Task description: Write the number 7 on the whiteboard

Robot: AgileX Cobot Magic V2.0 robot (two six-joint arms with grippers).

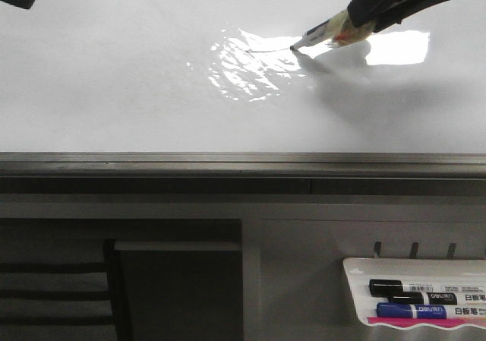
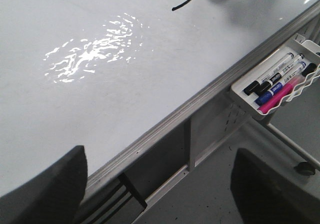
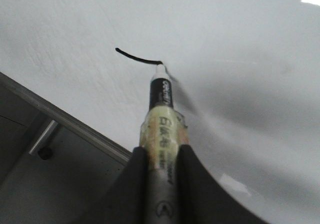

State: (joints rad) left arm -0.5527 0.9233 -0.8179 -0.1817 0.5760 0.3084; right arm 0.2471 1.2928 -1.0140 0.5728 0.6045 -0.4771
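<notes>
Our right gripper (image 3: 160,159) clamps the marker (image 3: 161,119) mid-barrel, tip touching the whiteboard (image 1: 114,90), the number 7 (image 3: 137,58) only begun; glossy board seems slippery; left gripper (image 2: 160,184) open

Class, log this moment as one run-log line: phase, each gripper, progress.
phase: drawing top bar | right gripper: shut on marker, tip on whiteboard | left gripper: open, idle | number 7: only first stroke

Tray markers (image 1: 425,299) carry white labels: "deli" brand is just legible on the black one, then Chinese "白板笔". The marker (image 3: 161,134) at the right wrist has printed characters on its barrel, legible as "白板笔". Whiteboard (image 1: 114,83) bears only a short black stroke (image 3: 137,58), no finished digit.
</notes>
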